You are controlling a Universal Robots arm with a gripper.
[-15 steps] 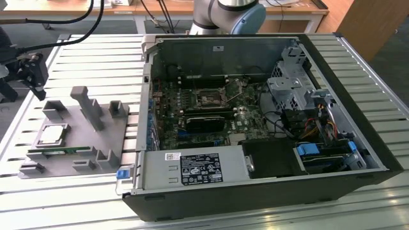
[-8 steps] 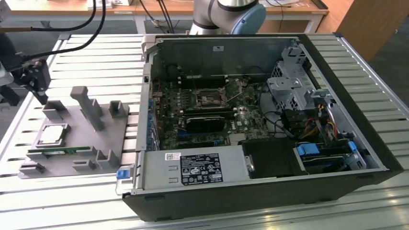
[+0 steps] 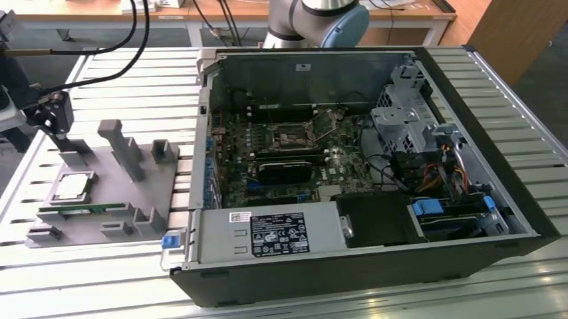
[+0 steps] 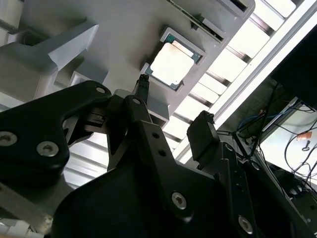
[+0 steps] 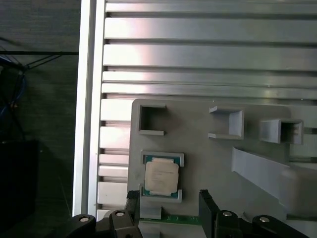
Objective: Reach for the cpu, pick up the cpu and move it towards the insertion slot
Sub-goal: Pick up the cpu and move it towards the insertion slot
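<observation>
Now, hand (image 5: 168,198) spread apart & empty, just above cpu (image 5: 161,177), cpu seated in grey fixture (image 5: 208,163).

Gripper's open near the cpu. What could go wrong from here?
The cpu sits between raised corners of the grey holder; the open gripper could set its fingers on those rather than the chip's edges. The green memory stick lies right beside the cpu, so a finger might catch it. The insertion slot sits low inside the case, between its walls.
</observation>
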